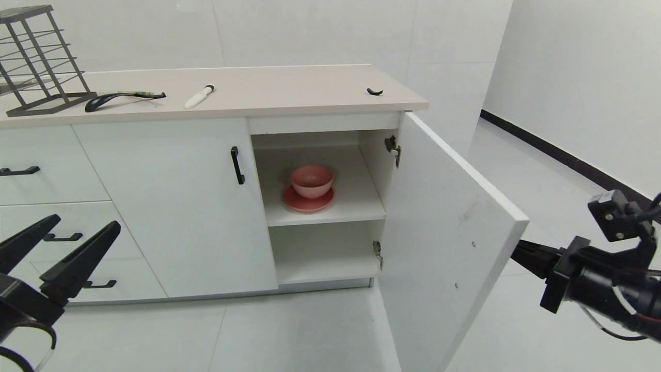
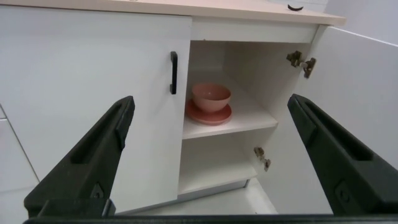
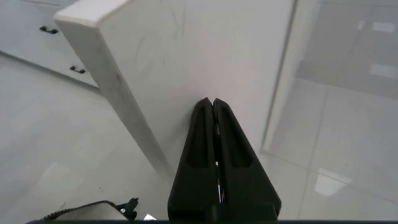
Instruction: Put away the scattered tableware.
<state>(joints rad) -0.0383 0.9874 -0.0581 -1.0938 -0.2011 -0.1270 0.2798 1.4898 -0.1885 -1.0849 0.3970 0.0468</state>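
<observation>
On the upper shelf of the cupboard, a pink bowl is sitting on a pink plate, so that share of the tidying is looking done. The cupboard door is standing wide open. Out on the surface, a black ladle, a white-handled utensil and a small black piece are lying well apart, apparently waiting to be put away. The left tool is hanging low, fingers apart and holding nothing. The right tool, fingers pressed together, is pointing at the door's outer face.
</observation>
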